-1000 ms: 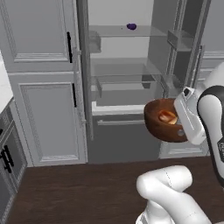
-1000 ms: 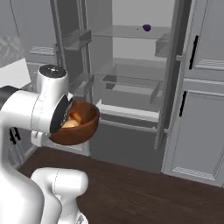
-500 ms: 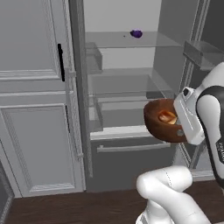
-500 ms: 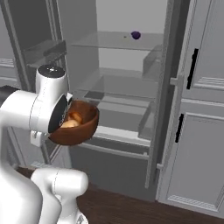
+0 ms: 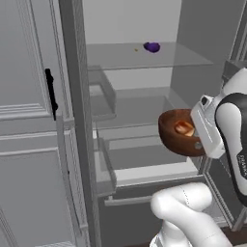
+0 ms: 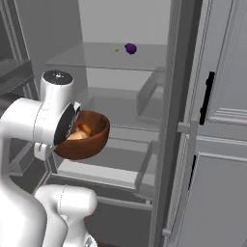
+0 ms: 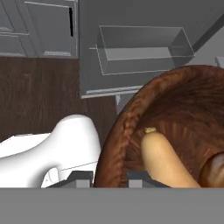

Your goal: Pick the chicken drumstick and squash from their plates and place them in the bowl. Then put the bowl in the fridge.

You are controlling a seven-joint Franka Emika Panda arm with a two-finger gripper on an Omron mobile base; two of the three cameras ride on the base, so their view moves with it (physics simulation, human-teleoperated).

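The claw point(image 7: 109, 177) was clenched on the rim of the bowl point(image 7: 175, 127), one dark finger point(image 7: 81, 178) outside the wall and the other just inside it, at the bottom centre of the hand view. The reddish-brown bowl point(image 5: 179, 132) hung in the air at the right centre of the left base view, level with the lower glass shelves of the open fridge point(image 5: 135, 116), and at the left centre of the right base view point(image 6: 87, 137), beside the white wrist.

Inside the bowl, the squash point(image 7: 164, 159) lay against the wall near the gripped rim, its short stem nub pointing toward the upper left of the hand view. The chicken drumstick point(image 7: 214, 170) sat at the lower right edge of that view, touching or just beside the squash; only a glossy brown part of it showed. From the left base view a pale orange lump point(image 5: 184, 128) showed in the bowl's hollow, and from the right base view two orange-tan shapes point(image 6: 81, 131) lay together in it.

In the fridge point(image 6: 120, 96), a small purple item point(image 5: 152, 47) rested on the upper glass shelf, at the top centre of both base views point(image 6: 130, 48). A black bar handle point(image 5: 50, 94) stood on the panelled door at the left of the left base view. In the hand view, a clear drawer point(image 7: 140, 48) lay at the top centre and dark wooden floor point(image 7: 39, 96) at the left.
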